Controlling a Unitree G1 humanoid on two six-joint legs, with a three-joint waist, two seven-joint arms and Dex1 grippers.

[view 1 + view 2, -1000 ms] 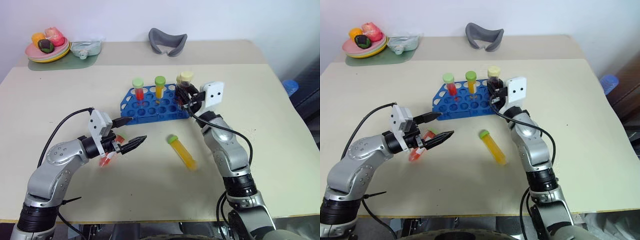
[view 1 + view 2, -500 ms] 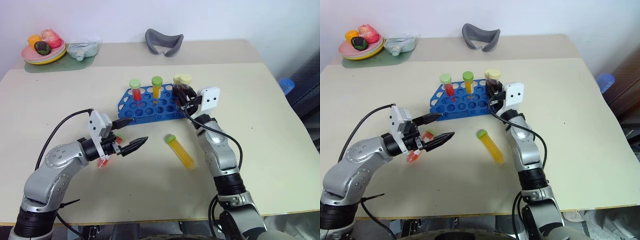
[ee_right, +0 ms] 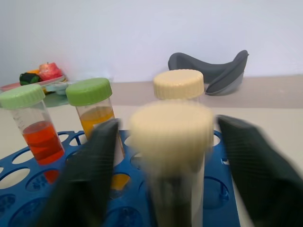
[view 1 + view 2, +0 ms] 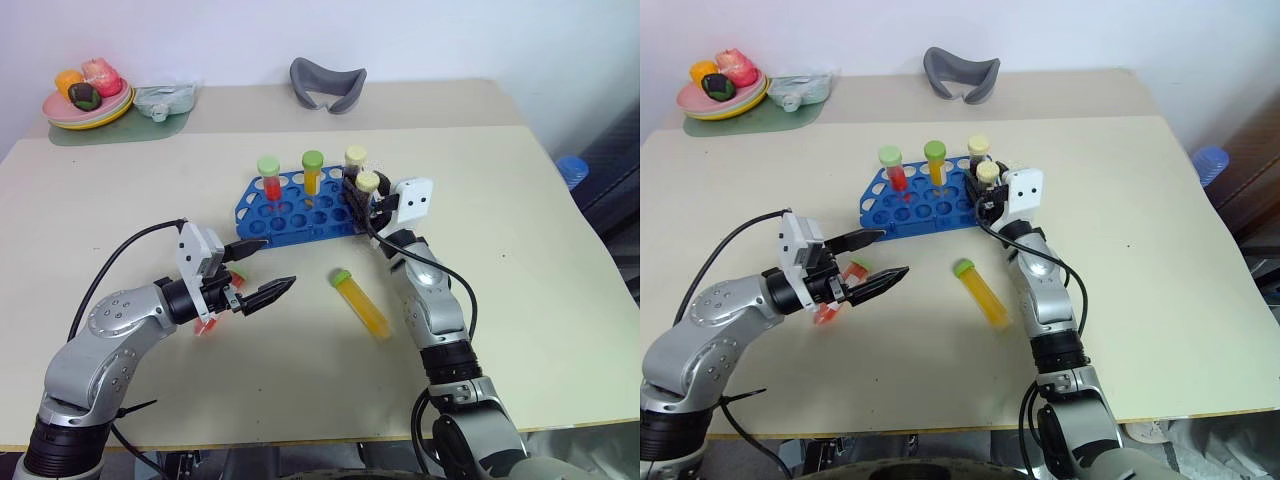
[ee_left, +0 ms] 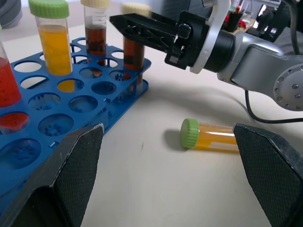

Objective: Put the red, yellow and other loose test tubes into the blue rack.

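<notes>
The blue rack [image 4: 290, 212] stands mid-table holding a red tube [image 4: 268, 178], a yellow tube [image 4: 313, 172] and two dark brown cream-capped tubes. My right gripper [image 4: 360, 190] is open, its fingers [image 3: 90, 179] either side of the nearer brown tube [image 3: 173, 142], which stands in the rack's right end. A loose yellow tube [image 4: 362, 304] with a green cap lies on the table in front of the rack. My left gripper [image 4: 275, 262] is open above the table to the left, over a loose red tube [image 4: 823, 316] that it partly hides.
A plate of toy fruit [image 4: 84, 92] on a green mat and a clear packet [image 4: 165, 97] sit at the back left. A grey curved object [image 4: 328, 82] lies at the back centre. A blue thing [image 4: 574, 170] stands beyond the table's right edge.
My right gripper has gone from shut to open, letting go of the brown tube, which now sits lower in the rack. The left gripper has kept still.
</notes>
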